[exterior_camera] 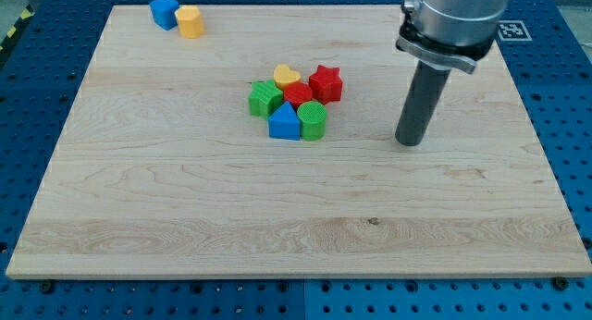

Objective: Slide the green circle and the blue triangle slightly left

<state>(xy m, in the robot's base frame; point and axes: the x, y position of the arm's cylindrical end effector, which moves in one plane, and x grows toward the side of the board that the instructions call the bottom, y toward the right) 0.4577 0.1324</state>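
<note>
The wooden board (277,209) fills most of the view, lying on a blue perforated table (555,89), and nearly everything on it sits in its upper half. The arm's grey housing (453,19) comes down at the view's upper right and ends in the dark rod, with my tip (410,142) resting at board height, well apart from the blocks and to the view's right of them. That placing looks deliberate: a push toward the view's left has to start from the right side of the pair. There are no fingers here to open or close; the rod holds nothing and touches no block. At mid-board a tight cluster gathers: the green circle (313,122) at its lower right, the blue triangle (285,122) touching it on the left, a green block (265,99) of unclear shape further left, a red block (298,93) in the middle, a yellow heart (287,77) above, and a red star (326,83) at upper right. Because the two task blocks are packed against neighbours, I judge a leftward shove risks dragging the green block along. Far off at the view's top left, a blue block (165,11) and a yellow block (190,21) sit touching.
</note>
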